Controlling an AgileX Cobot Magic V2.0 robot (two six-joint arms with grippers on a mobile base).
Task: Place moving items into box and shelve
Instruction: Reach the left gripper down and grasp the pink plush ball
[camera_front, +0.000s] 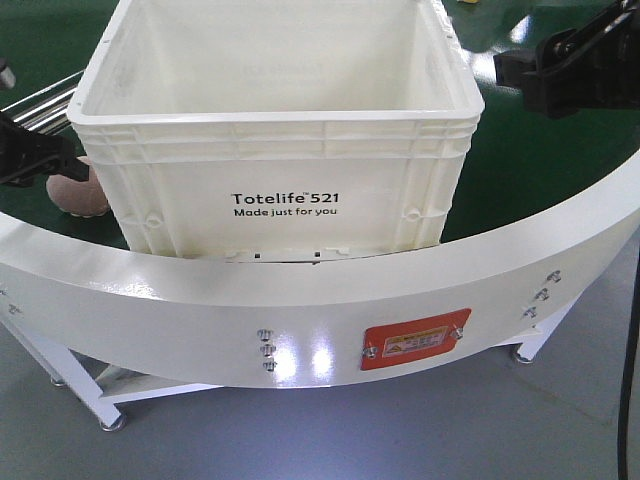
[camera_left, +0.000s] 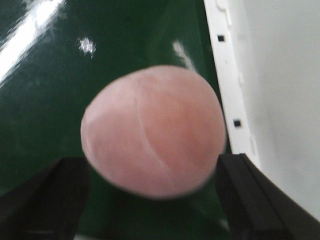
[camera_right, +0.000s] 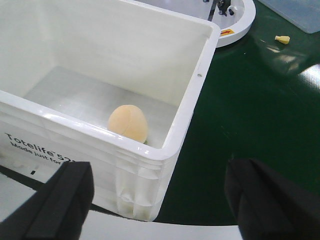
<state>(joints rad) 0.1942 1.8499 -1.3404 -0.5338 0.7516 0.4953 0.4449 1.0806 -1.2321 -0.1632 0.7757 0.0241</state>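
The box (camera_front: 280, 160) is a big white crate printed "Totelife 521", standing on the green belt. A yellow-orange fruit (camera_right: 129, 122) lies on its floor near the front right corner. A pinkish-beige fruit (camera_left: 152, 132) rests on the belt just left of the box wall (camera_left: 280, 100); the front view shows this fruit (camera_front: 78, 192) partly hidden by the box and my left gripper. My left gripper (camera_left: 155, 200) is open, one black finger on each side of the pink fruit's near end, and appears as the left gripper (camera_front: 60, 160) at the left edge. My right gripper (camera_right: 157, 200) hangs open over the box's front right corner (camera_right: 150, 200).
A curved white table rim (camera_front: 320, 300) with a red label (camera_front: 415, 338) runs along the front. Metal rails (camera_front: 40, 100) lie at the far left. Beyond the box are a white round disc (camera_right: 235, 20), a small yellow piece (camera_right: 282, 39) and a translucent bin (camera_right: 295, 10).
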